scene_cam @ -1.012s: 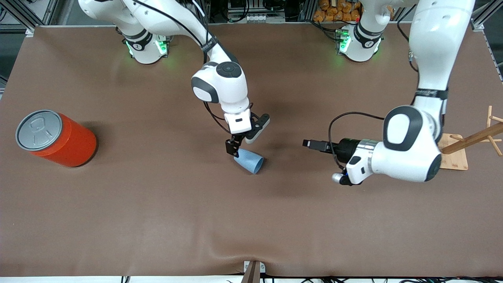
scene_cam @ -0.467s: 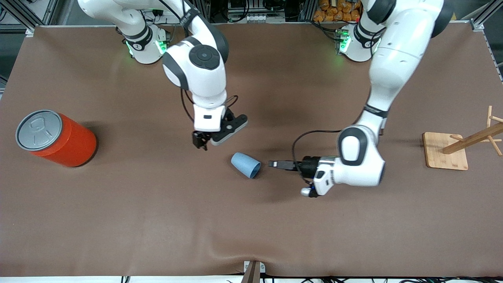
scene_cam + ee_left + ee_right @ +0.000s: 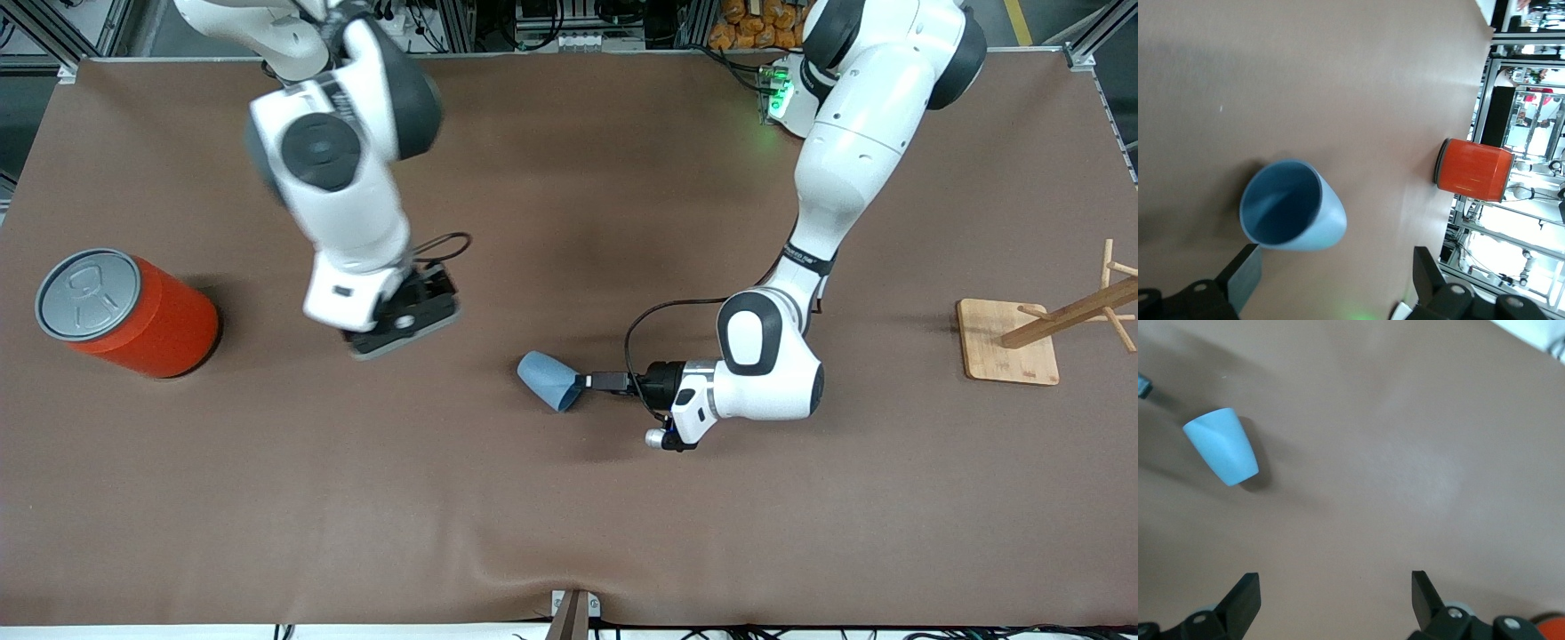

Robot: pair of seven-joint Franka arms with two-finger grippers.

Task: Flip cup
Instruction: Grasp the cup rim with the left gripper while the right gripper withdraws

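**Left claw nearing the mouth of the tipped-over cup**

So the cup (image 3: 549, 380) is lying on its side roughly mid-tabletop (image 3: 569, 516), open mouth pointing toward the left arm's end. It's the little light-blue one, plain, no handle.

The left claw (image 3: 594, 382) is still well above the table, reaching in sideways, and its tip sits a little short of and above the cup's rim. From the left wrist view you look straight into the cup (image 3: 1291, 215), and the two fingers (image 3: 1239, 279) are spread wide, one appearing close beside the rim, the other well off to the side. Nothing gripped, and that near finger isn't touching the rim yet.

The right claw (image 3: 391, 327) is up in the air over bare tabletop, between the cup and the orange can (image 3: 124, 313). It's blurry in the front view, but the right wrist view shows its fingers (image 3: 1245, 597) spread wide too, holding nothing, with the cup (image 3: 1222, 446) off at a distance.

The orange can stands upright with its grey lid on, toward the right arm's end of the tabletop. A wooden rack (image 3: 1031, 342) on a flat square base sits toward the left arm's end.
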